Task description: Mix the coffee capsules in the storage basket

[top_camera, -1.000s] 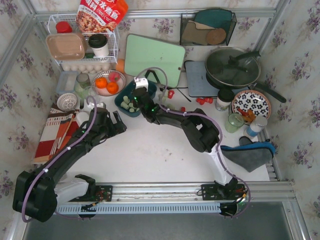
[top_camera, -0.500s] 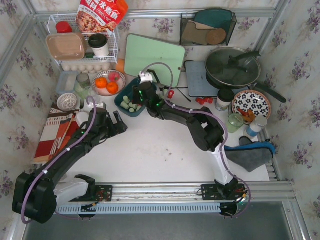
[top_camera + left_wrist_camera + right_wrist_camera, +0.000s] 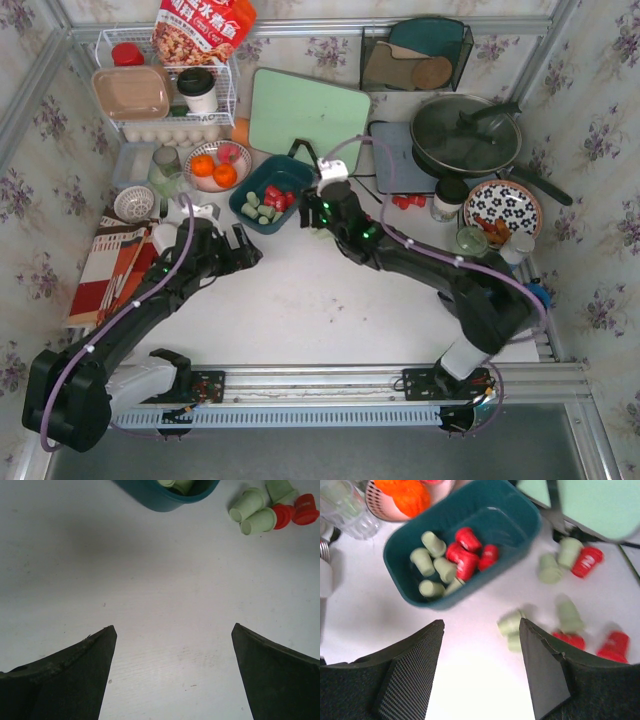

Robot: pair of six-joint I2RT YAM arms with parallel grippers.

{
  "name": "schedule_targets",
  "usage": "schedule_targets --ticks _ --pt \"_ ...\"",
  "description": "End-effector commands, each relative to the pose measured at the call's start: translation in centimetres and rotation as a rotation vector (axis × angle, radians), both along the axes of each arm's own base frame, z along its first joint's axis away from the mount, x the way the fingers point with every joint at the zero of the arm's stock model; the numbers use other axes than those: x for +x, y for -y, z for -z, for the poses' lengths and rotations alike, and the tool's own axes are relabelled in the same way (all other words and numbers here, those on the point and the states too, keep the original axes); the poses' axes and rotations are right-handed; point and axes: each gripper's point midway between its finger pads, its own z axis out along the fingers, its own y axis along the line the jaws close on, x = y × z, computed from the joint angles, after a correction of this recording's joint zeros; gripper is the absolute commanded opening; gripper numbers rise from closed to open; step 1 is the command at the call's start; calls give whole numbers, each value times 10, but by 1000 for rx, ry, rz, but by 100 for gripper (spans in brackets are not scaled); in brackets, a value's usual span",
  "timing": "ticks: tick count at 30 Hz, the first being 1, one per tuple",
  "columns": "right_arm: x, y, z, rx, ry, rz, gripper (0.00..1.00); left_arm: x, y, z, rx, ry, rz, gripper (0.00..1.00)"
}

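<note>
1. While both arms reach across it, the white worktop (image 3: 300, 310) carries everything, with kitchen clutter crowded along its far edge.
2. Left arm (image 3: 130, 310) stretches from the near-left corner towards the middle. Right arm (image 3: 440, 270) bends in from the right.
3. Pale green cutting board (image 3: 305, 115) lies at the far side, just behind the basket.
4. Storage basket (image 3: 296, 172), dark teal with rounded corners, sits left of centre near the far side, beside a bowl of oranges (image 3: 215, 168).
5. Left end effector (image 3: 173, 626) is spread wide with nothing between its fingers, over bare worktop on the near side of the basket. Right end effector (image 3: 481, 621) is also spread and empty, just off the basket's near right corner.
6. Coffee capsules (image 3: 465, 555), red and pale green, lie together in the basket's near half. Loose capsules (image 3: 570, 555) of both colours are scattered on the worktop to its right.
</note>
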Motion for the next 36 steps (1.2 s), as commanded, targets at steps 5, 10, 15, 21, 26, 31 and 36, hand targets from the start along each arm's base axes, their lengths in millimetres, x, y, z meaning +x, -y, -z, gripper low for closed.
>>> schedule_targets --ticks 5,10,15,21,26,31,36 --pt "-48 94 7 -119 80 153 70 9 42 -10 23 120 216 94" --pt "-78 157 15 -152 153 290 70 -2 101 -24 161 245 473 93" --pt "-102 211 18 -143 252 432 72 -2 168 -22 217 321 735 88" --pt "-121 247 4 -29 341 547 73 32 210 7 302 345 883 71" --pt "-128 255 -1 32 370 568 73 58 219 33 411 272 919 58" --pt "-127 252 0 23 363 556 73 79 210 45 448 205 885 57" --pt "-124 249 5 -9 344 552 73 85 204 57 443 151 888 58"
